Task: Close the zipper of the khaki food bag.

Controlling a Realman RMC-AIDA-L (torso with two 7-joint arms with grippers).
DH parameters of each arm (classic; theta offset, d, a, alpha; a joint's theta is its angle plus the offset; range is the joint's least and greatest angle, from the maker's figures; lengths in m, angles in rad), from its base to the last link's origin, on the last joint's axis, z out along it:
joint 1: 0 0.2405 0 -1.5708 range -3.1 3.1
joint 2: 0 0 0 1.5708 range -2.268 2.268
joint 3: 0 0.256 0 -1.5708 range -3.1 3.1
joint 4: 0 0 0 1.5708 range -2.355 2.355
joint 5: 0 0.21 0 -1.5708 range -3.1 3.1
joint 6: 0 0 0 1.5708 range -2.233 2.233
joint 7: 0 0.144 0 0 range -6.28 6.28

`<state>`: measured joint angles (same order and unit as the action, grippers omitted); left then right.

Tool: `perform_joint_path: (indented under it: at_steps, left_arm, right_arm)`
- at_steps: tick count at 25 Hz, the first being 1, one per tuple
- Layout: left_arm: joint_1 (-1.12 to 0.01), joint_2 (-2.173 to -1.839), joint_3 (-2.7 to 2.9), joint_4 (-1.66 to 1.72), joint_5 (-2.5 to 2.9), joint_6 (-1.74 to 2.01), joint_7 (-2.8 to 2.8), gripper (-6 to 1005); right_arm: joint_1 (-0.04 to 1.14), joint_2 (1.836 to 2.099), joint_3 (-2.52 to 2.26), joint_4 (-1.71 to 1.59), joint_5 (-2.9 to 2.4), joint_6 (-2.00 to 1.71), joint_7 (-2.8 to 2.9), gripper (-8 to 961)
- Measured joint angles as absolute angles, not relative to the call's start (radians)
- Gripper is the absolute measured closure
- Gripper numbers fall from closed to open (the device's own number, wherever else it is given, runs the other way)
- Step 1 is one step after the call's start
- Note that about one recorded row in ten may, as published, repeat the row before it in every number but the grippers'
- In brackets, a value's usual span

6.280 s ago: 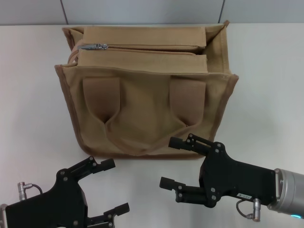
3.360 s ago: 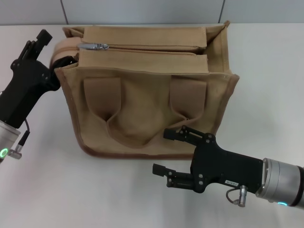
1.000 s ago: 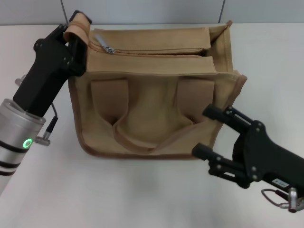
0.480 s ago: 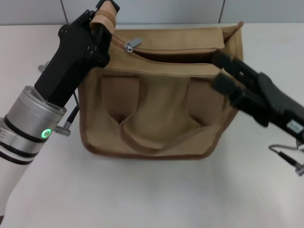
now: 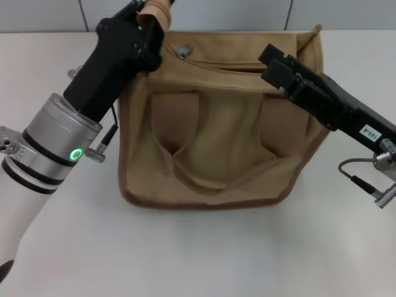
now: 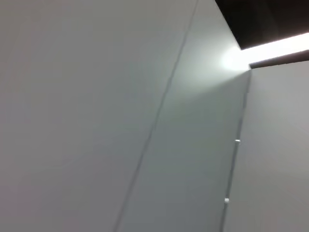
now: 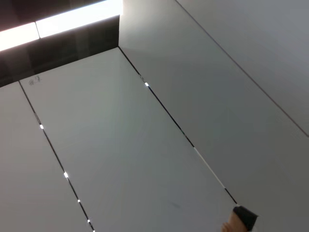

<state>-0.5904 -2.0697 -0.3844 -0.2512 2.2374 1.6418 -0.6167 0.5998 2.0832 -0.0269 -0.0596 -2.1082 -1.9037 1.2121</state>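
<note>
both arms have advanced since half a second ago: the left gripper (image 5: 150, 13) has carried the bag's upper left corner further up and to the right in the head view, and the right gripper (image 5: 276, 62) has reached further left over the bag's top. the khaki food bag (image 5: 223, 124) has shifted slightly to the right with them and stands on the white table (image 5: 204, 253), its front face with the two brownish strap handles (image 5: 210, 133) turned toward the robot. the left gripper is closed on a tan fabric tab (image 5: 156, 8) at the bag's far left top corner, holding that corner raised at the upper edge of the head view. the zipper (image 5: 223, 62) runs along the bag's top from that corner toward the right; its silver pull tab (image 5: 183, 51) lies near the left end, just beside the left gripper, and the seam to its right gapes open as a dark slit. the right gripper sits at the right part of the bag top, fingertips touching or just above the zip line, well apart from the pull tab; whether its jaws are open or closed cannot be determined. the left wrist view shows only grey wall panels (image 6: 120, 121). the right wrist view shows grey panels (image 7: 145, 145) with a small tan and black detail at one edge.
</note>
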Motion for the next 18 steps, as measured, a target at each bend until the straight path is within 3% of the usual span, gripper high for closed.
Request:
perform_joint_path:
  at_steps: [18]
  left_arm:
    - [-0.639, -2.075, -0.408, -0.298, 2.303, 1.662, -0.617, 948]
  right_arm:
    - [0.682, 2.086, -0.035, -0.001, -2.041, -1.739, 1.373, 143]
